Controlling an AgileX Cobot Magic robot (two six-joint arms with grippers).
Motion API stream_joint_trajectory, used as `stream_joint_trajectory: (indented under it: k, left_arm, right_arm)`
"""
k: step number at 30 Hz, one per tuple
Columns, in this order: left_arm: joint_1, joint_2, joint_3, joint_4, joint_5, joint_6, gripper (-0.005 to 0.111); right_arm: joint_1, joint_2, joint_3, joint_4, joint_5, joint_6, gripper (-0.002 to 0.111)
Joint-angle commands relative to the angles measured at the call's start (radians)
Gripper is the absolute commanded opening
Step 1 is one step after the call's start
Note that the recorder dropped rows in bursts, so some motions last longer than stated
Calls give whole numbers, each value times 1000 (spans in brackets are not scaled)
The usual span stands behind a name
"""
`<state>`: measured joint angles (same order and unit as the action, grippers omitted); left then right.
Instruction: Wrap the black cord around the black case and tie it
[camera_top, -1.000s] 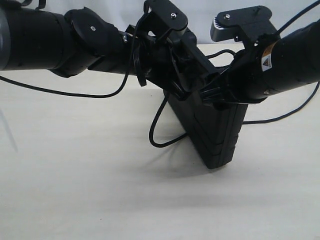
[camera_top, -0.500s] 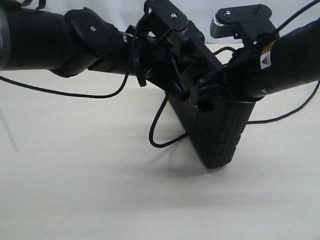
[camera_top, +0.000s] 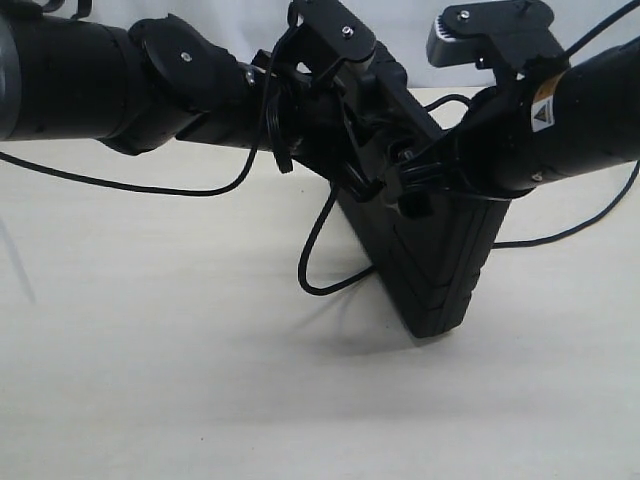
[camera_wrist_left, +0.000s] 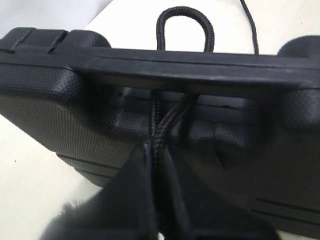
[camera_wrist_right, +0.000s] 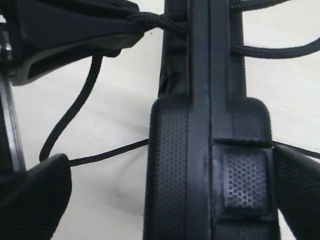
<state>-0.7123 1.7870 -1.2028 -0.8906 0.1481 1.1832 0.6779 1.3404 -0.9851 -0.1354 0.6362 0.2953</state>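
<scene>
Soft, even light from above casts only a faint shadow on the pale table (camera_top: 150, 380) beside the black case (camera_top: 440, 280), whose dark surfaces lose detail, and the left gripper (camera_wrist_left: 157, 210) blurs near the lens.

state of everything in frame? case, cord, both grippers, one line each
black case: closed, standing on edge on the table, leaning.
black cord: passed under the case's handle bar, both strands pinched below it; slack curve lying on the table.
left gripper: shut on the black cord.
right gripper: open, one finger on either side of the case.
</scene>
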Motion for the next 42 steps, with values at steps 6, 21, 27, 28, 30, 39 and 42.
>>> stream_joint_trajectory:
  k: [6,21,27,28,30,39,42]
  left_arm:
    - [-5,0,-7,-9,-4,-1,0]
    - [-7,0,-7,-9,-20,-1,0]
    - [-21,0,-9,-7,-35,-1,0]
    - [-23,0,-9,-7,-36,-1,0]
    - [-23,0,-9,-5,-36,1,0]
    - [-23,0,-9,-3,-51,2,0]
    - [-23,0,-9,-3,-51,2,0]
  right_arm:
    - [-2,-109,-6,-10,-16,-5,110]
    - [-364,-30,-121,256,25,-226,106]
    - [-514,108,-146,595,19,-528,104]
    - [-528,131,-153,628,19,-563,104]
    - [-548,167,-170,677,21,-628,104]
    - [-550,297,-225,761,-16,-703,104]
    - [-550,314,-225,761,-37,-703,104]
